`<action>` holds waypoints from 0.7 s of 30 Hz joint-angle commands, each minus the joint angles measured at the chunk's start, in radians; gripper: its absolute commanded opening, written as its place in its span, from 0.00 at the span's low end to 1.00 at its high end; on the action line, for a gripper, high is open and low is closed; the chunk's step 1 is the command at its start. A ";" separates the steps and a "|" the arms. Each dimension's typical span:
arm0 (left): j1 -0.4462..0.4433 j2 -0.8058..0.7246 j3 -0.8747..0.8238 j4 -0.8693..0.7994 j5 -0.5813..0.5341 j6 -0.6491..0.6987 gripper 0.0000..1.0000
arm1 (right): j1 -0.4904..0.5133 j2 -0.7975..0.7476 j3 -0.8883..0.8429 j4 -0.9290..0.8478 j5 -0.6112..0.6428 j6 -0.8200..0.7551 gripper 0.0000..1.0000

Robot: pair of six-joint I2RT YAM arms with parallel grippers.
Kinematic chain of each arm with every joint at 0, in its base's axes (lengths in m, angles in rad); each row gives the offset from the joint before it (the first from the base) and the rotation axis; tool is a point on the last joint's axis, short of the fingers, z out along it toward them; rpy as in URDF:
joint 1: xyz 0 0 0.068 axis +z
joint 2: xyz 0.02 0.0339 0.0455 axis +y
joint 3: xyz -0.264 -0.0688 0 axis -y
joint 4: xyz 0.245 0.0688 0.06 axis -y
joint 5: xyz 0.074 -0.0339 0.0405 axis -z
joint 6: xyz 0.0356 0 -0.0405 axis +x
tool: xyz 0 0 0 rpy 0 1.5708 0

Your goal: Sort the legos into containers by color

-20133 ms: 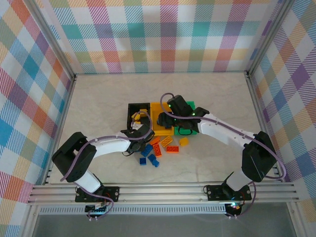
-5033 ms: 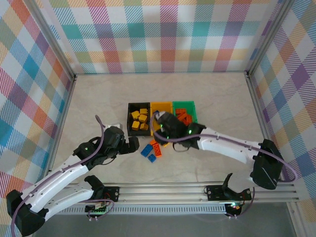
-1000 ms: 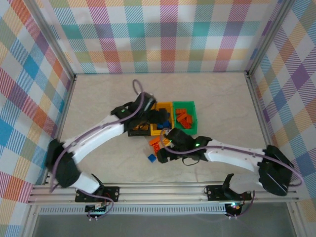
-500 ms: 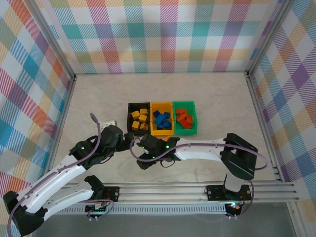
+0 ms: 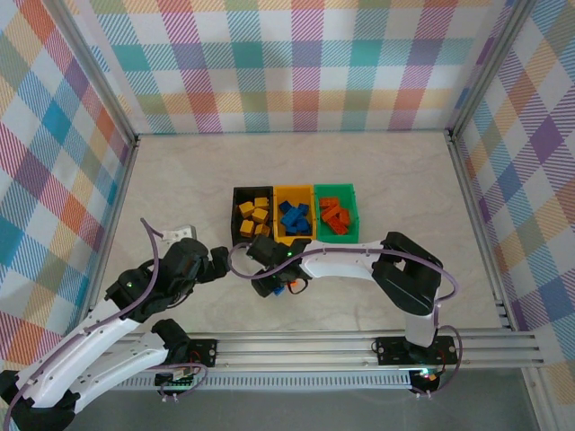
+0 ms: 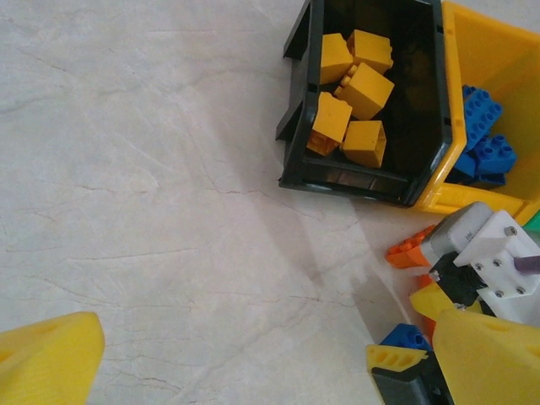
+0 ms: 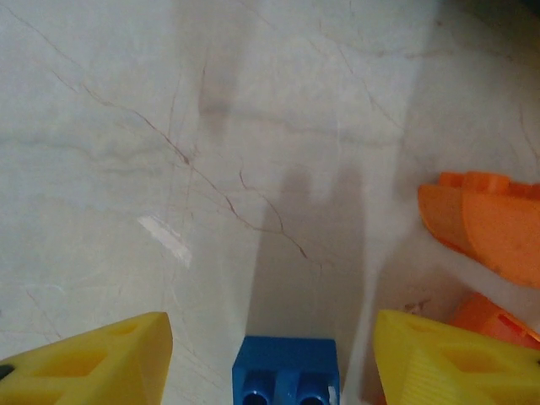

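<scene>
Three containers stand side by side. The black bin holds yellow legos, the yellow bin holds blue legos, and the green bin holds orange-red ones. In front of them a blue lego lies on the table between the fingers of my right gripper, with a gap on each side. Orange legos lie just beside it. To the left my left gripper hangs wide open over bare table.
The tabletop is pale marble, fenced by metal rails and checked walls. The right arm folds across the front of the bins. The two grippers are close together near the loose legos.
The right jaws have narrowed around the blue lego. The left arm has drawn back a little toward the near left and is still open.
</scene>
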 commanded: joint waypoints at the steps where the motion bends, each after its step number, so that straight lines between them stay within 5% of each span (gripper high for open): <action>1: 0.007 0.002 -0.001 -0.017 -0.011 -0.002 1.00 | 0.014 -0.012 -0.019 -0.093 0.011 -0.001 0.64; 7: 0.006 0.018 0.002 0.005 -0.004 0.005 1.00 | 0.045 0.005 -0.028 -0.115 0.048 0.015 0.59; 14: 0.007 0.033 0.014 -0.002 -0.013 0.006 1.00 | 0.060 0.015 -0.017 -0.087 0.058 0.023 0.40; 21: 0.007 0.034 0.010 0.019 -0.006 0.010 1.00 | 0.055 -0.172 -0.056 -0.050 0.109 0.018 0.35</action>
